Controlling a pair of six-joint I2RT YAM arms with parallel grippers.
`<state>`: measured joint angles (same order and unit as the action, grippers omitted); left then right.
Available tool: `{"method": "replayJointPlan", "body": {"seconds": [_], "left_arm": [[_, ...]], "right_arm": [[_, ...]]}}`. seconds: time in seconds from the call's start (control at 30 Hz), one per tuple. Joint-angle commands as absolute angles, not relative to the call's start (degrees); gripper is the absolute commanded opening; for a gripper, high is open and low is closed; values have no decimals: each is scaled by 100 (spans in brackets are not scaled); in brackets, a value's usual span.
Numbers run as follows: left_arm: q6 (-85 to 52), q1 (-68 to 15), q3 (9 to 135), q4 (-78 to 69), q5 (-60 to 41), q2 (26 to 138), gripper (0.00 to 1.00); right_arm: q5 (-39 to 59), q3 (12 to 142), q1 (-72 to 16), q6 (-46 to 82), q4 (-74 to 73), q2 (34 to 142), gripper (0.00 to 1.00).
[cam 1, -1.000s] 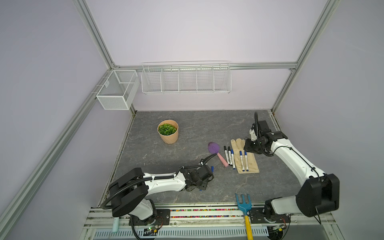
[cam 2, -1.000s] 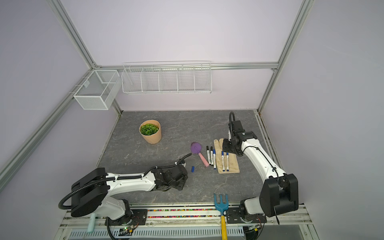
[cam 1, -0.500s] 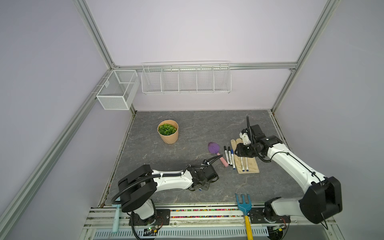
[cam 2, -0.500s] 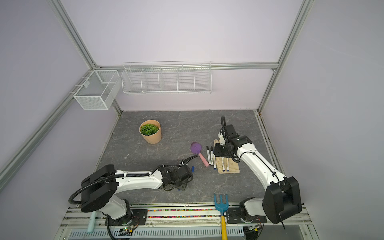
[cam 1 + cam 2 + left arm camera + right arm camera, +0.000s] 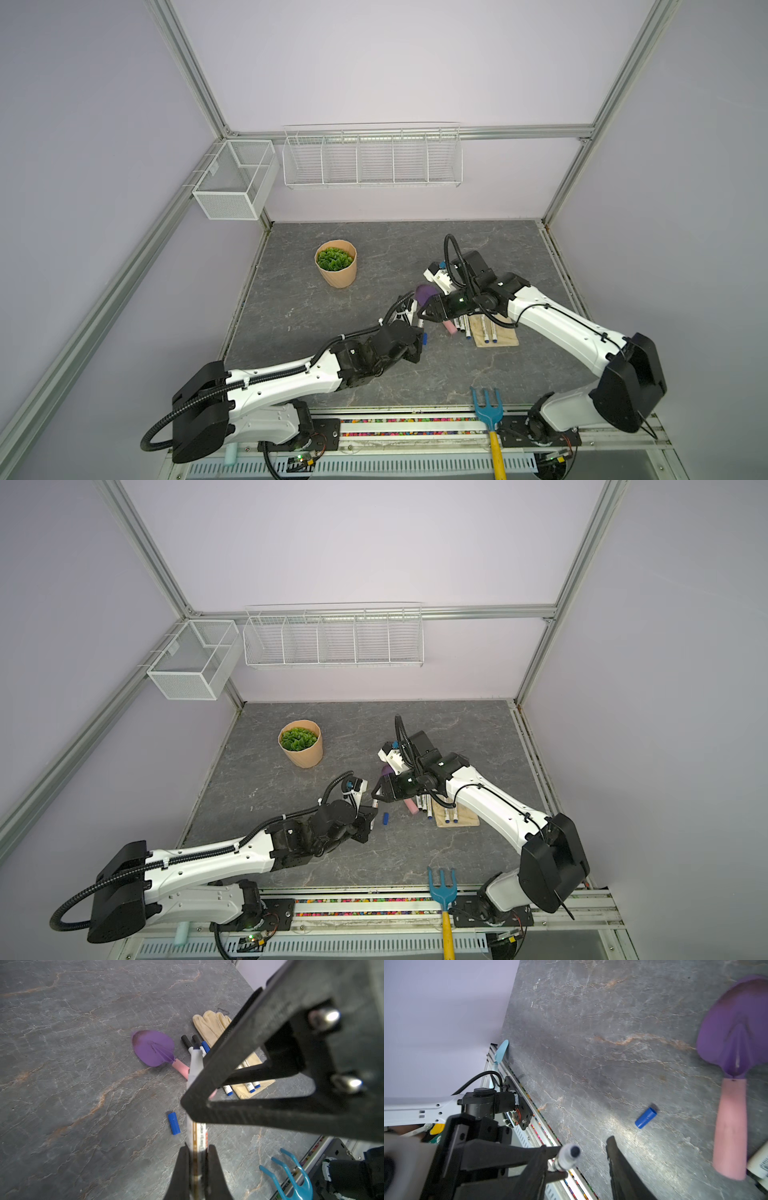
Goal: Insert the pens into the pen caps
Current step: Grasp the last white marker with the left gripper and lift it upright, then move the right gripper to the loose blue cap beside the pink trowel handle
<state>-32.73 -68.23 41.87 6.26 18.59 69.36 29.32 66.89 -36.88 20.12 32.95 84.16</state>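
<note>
This is a robotics lab cell: lilac panels [image 5: 374,62] in an aluminium frame [image 5: 194,79] enclose two arms [image 5: 282,380] mounted on a rail [image 5: 415,426].

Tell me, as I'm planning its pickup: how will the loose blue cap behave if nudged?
The blue cap lies on its side, a smooth cylinder, so it probably rolls. Small, so likely light and easily flicked aside.

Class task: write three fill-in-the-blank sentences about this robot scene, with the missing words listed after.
The left claw is shut on a white ____.
The loose cap on the table is coloured ____.
The purple trowel has a ____ handle.
Missing words: pen, blue, pink.
</note>
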Motion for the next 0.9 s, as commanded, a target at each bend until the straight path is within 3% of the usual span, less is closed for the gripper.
{"method": "replayJointPlan", "body": {"seconds": [0.0, 0.17, 0.27, 0.37, 0.47, 0.6, 0.8, 0.87], "left_arm": [[-3138, -6832, 4114, 339, 2038, 6821, 0], [-3173, -6831, 4021, 212, 2175, 6707, 0], [-3178, -6822, 3986, 167, 2189, 6697, 0], [-3238, -6805, 3965, 167, 2162, 6772, 28], [-3267, -6782, 3955, 143, 2106, 6897, 35], [-3224, -6760, 4015, 91, 2040, 7002, 28], [-3097, -6727, 4028, -60, 1888, 6949, 0], [-3123, -6687, 3954, -146, 1838, 6859, 0]], "right_arm": [[3224, 6866, -3744, 2065, 3147, 8552, 44], [3398, 6865, -3754, 2166, 3048, 8658, 20], [3458, 6849, -3754, 2193, 3032, 8618, 12], [3569, 6861, -3757, 2228, 3007, 8562, 10], [3635, 6853, -3758, 2259, 2959, 8511, 10], [3633, 6864, -3745, 2268, 2988, 8508, 10], [3716, 6821, -3692, 2346, 2954, 8543, 10], [3672, 6837, -3672, 2356, 3020, 8570, 15]]}}
